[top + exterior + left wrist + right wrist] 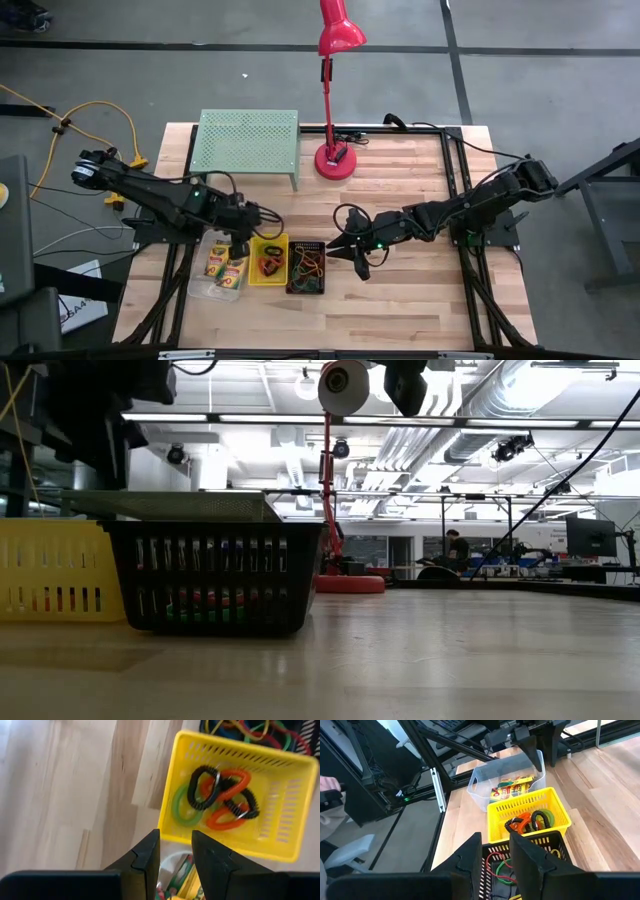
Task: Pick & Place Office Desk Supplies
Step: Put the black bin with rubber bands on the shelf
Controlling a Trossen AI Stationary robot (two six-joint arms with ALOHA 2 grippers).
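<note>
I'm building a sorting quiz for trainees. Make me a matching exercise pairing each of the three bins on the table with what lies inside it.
Bins:
1. clear bin
2. yellow bin
3. black mesh bin

Contents:
A. thin coloured loops
B. crayon boxes
C. thick coiled rings, black, orange and green

Pairs: 1-B, 2-C, 3-A

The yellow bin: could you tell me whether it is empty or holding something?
Holding something: the yellow bin contains coiled loops in black, orange and green, seen in both wrist views.
</note>
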